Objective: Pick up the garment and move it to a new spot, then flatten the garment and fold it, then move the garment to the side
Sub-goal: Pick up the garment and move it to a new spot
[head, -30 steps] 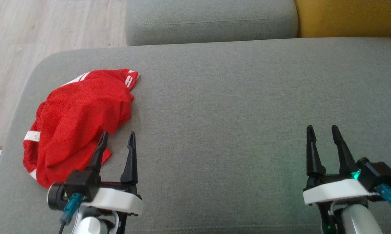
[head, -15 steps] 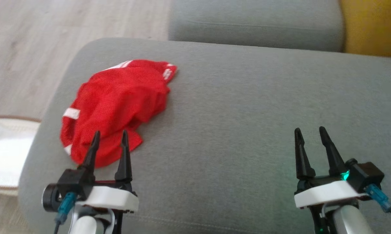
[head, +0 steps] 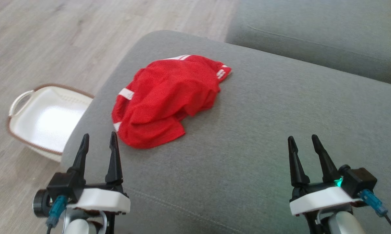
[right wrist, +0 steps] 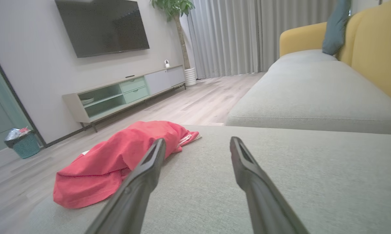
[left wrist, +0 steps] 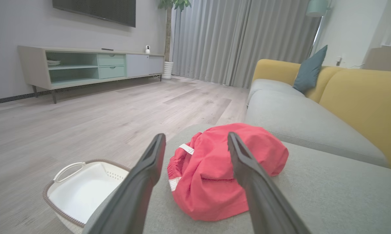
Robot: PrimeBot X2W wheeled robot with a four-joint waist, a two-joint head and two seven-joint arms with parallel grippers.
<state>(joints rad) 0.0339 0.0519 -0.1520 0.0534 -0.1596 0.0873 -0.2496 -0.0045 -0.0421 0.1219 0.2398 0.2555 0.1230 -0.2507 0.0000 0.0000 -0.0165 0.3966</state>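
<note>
Two grippers hang above the grey sofa cushion (head: 247,130), jaws spread wide, both empty. The red garment (head: 166,97) lies crumpled near the cushion's left end, just ahead of the left gripper (head: 99,134), well apart from the right gripper (head: 302,136). A white basket (head: 49,117) stands on the floor (head: 52,39).

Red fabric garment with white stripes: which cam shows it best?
Head view: the red fabric garment lies whole, outline and stripes visible from above on the grey fabric sofa cushion. Left wrist view sees it low, left claw fingers hiding parts. Right wrist view sees it side-on, a right claw finger crossing it.
</note>
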